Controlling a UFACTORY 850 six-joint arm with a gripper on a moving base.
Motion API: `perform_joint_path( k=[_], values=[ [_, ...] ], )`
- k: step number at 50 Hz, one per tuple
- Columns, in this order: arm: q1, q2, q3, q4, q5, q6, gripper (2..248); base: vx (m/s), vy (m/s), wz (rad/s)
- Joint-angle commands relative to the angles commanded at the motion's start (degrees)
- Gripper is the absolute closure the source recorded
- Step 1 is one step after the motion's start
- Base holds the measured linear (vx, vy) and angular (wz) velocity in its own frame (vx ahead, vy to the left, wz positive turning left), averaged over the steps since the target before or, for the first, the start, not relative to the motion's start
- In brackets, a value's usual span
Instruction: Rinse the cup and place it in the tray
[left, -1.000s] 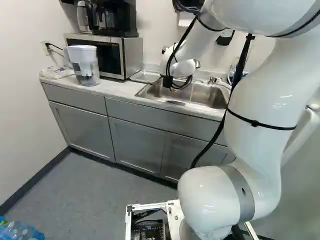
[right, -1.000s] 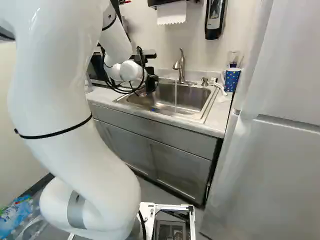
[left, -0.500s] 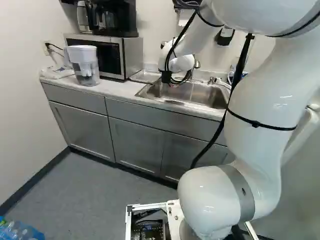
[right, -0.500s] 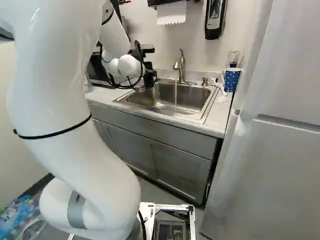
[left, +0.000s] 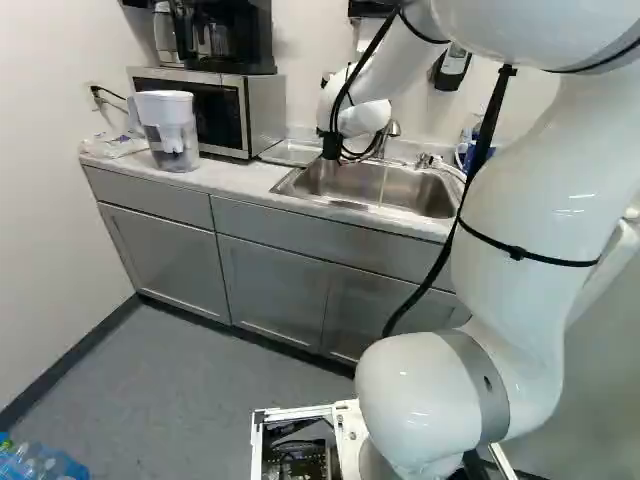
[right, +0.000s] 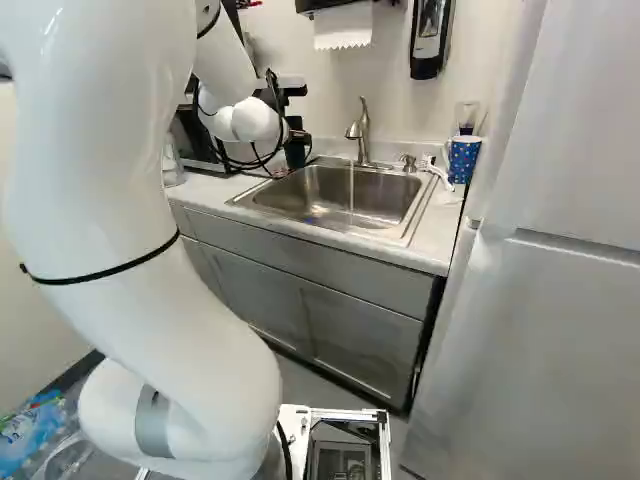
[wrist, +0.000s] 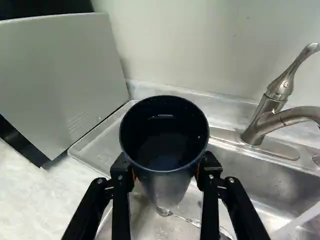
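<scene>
Well, the hand (right: 297, 150) clamps the cup (wrist: 167, 185), seemingly between microwave (wrist: 60, 75) and faucet (wrist: 267, 119).

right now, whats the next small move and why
I'd probably ease the cup sideways toward the microwave, over the tray, before lowering it. The gripper has it clamped, the tray lies between microwave and sink, and the cup seems to hang partly over the sink.

2 rear views and 1 nearer share the sink (right: 385, 192).
</scene>
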Motion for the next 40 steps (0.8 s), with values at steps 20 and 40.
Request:
perform_joint_path(
  k=[20,40],
  values=[
    [0.75,1.21,-1.20,0.00,-2.74,0.00,124,0.000,0.000,0.000],
    [1.22,1.78,-2.08,0.00,-3.22,0.99,124,0.000,0.000,0.000]
  ],
)
